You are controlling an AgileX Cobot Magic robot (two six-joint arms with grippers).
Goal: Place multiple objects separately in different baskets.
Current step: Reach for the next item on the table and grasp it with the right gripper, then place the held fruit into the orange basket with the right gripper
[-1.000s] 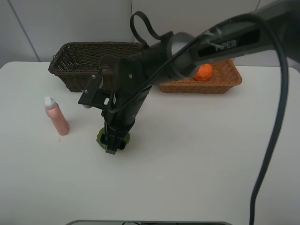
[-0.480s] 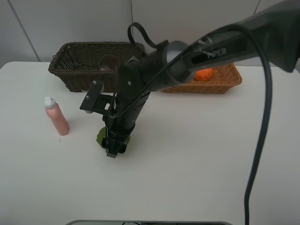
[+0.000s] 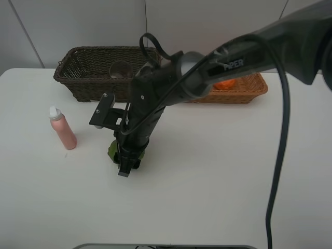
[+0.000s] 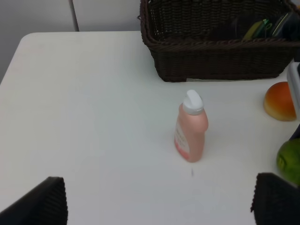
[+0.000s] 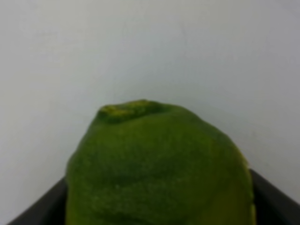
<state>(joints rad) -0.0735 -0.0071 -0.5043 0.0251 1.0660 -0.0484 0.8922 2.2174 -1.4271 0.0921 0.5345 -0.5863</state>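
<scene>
The green oval fruit (image 3: 112, 151) lies on the white table, left of centre. My right gripper (image 3: 126, 162) reaches across the middle and points down over it. In the right wrist view the green fruit (image 5: 159, 164) fills the lower middle, and a dark finger (image 5: 35, 211) presses each side of it. The pink white-capped bottle (image 3: 63, 128) stands upright to the left, also in the left wrist view (image 4: 191, 129). My left gripper (image 4: 159, 206) hangs open and empty, short of the bottle. A red-orange round fruit (image 4: 280, 101) sits near the dark brown basket (image 3: 83, 67).
A dark eggplant-like object lies inside the dark basket. The light orange-tan basket (image 3: 249, 92) at the back right holds an orange mandarin (image 3: 226, 83), mostly behind the right arm. The arm's cable (image 3: 282, 171) hangs over the table's right side.
The right gripper's fingers have narrowed onto the green fruit, and the arm has settled slightly lower. The pink bottle and the left gripper have not moved.
</scene>
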